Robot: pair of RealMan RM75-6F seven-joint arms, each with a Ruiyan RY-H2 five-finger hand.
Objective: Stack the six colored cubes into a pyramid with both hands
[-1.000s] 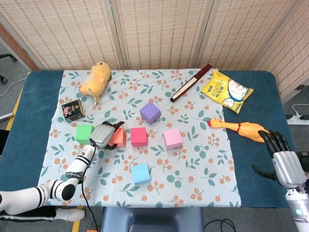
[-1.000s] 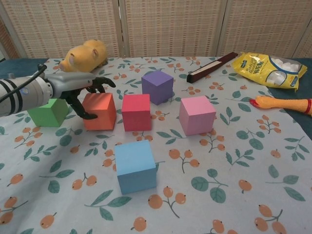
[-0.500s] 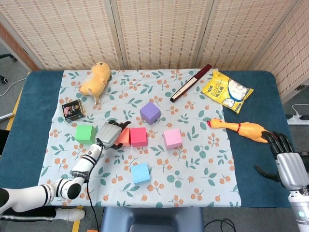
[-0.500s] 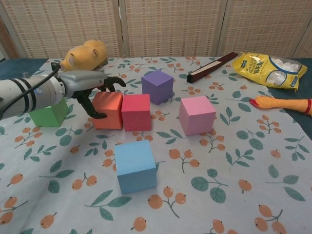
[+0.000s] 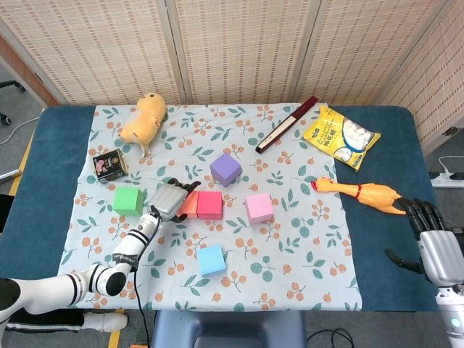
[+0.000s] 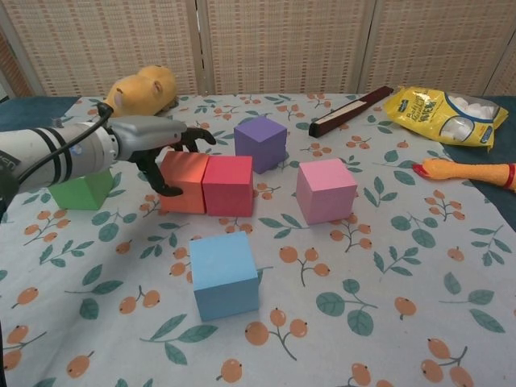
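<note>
Blue cube: The blue cube (image 6: 223, 273) is seen nearest, alone at the front of the cloth (image 6: 387, 339). It is not moved from where it was a second ago.
Left hand: The left hand (image 6: 157, 141) is laid over the top and left side of the orange cube (image 6: 184, 182). The fingers are curled around that cube, so it is held or pushed; which one cannot be told.
Orange cube: It is now pressed flat against the red cube (image 6: 228, 185). A second ago a gap was seen between the two, and half a second ago they were just meeting.
What it means: Two cubes of the bottom row are now joined. It is judged that the base is only started, and a third cube is needed next to them.
Pink cube: The pink cube (image 6: 326, 189) is found to the right of the red one, near but apart. It is not moved.
Green cube: The green cube (image 6: 81, 189) is left behind the left arm, apart from the row. It is not moved.
Purple cube: The purple cube (image 6: 260, 143) is seen further back, apart from the others. It is not moved.
Right hand: The right hand (image 5: 435, 243) is seen only in the head view, at the far right above the blue table (image 5: 384, 254). Its fingers are spread and nothing is held. It is seen a little further right than before.
</note>
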